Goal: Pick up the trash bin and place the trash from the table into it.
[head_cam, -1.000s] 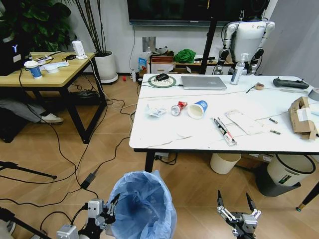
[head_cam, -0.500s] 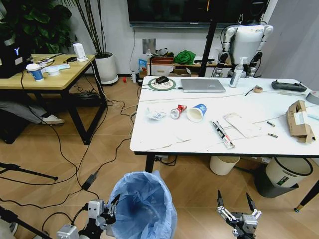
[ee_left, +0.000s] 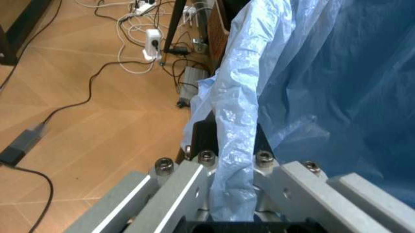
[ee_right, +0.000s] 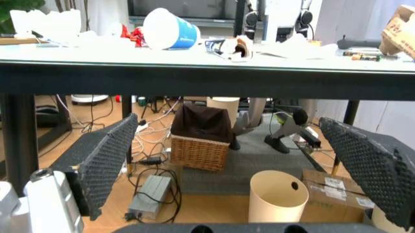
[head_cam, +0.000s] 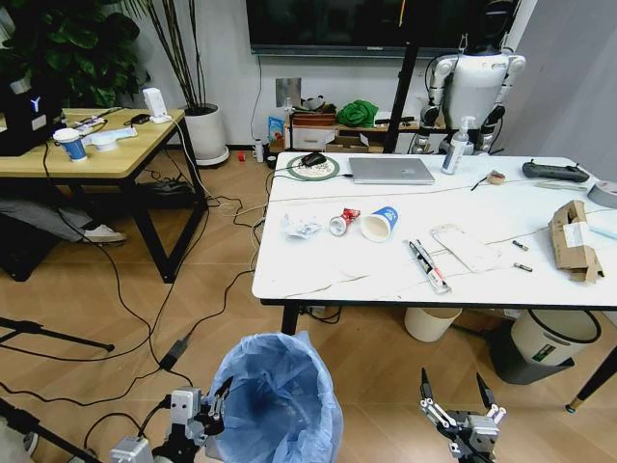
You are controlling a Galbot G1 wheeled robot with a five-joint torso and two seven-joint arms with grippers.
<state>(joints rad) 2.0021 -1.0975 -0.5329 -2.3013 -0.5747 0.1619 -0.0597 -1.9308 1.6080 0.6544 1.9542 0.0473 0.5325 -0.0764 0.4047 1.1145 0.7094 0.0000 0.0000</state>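
While clamped on the rim of the trash bin (head_cam: pixel 278 397) at about 7 o'clock in the head view, left gripper (head_cam: pixel 204 417) pinching the blue bag (ee_left: pixel 236 131), plastic caught between its fingers. Right gripper (head_cam: pixel 461 413) low at 5 o'clock, jaws spread wide and holding nothing, below the tabletop (head_cam: pixel 366 270) edge. Lying on the tabletop toward 12 o'clock: crumpled paper (head_cam: pixel 300 226), crushed can (head_cam: pixel 342 221), paper cup (head_cam: pixel 379 222), flat packet (head_cam: pixel 467 247); cardboard box (head_cam: pixel 570 239) out at 2 o'clock.
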